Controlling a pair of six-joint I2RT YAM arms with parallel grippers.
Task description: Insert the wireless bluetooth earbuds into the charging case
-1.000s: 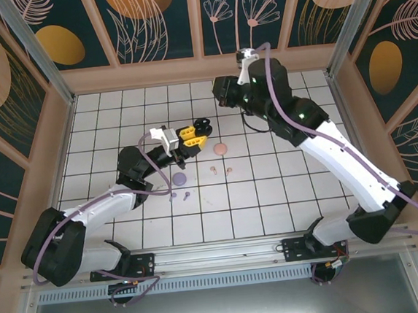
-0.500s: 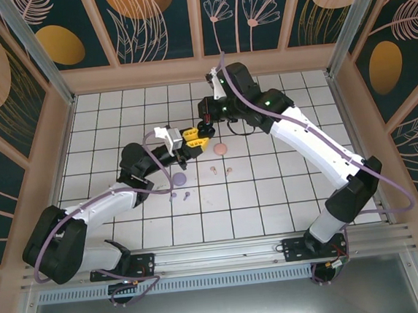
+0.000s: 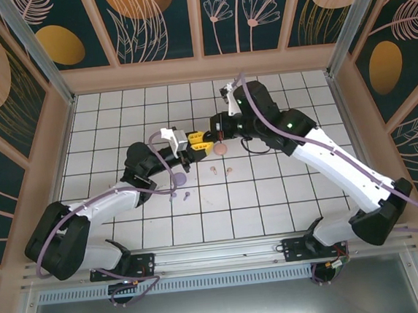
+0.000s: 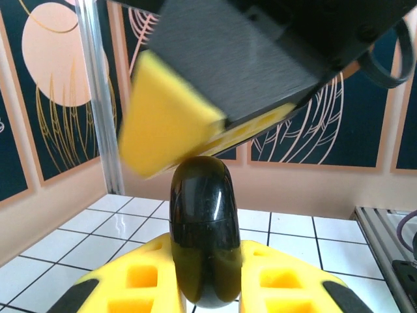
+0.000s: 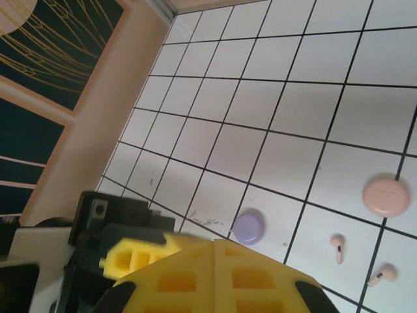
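Left wrist: left claw (image 4: 201,282) grasps black case (image 4: 199,208); clenched right claw (image 4: 207,127) crowds overhead.

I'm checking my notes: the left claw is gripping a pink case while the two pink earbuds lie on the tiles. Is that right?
No. The case in the left claw is black, as the left wrist view shows; the pink earbuds do lie on the tiles.

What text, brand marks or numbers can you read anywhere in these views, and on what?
None can be read.
The black charging case, gripped between the jaws of the left gripper, is plain glossy black.
The pink case and the lilac case show no marking.
The wall panels bear leaf and circle patterns, no letters.
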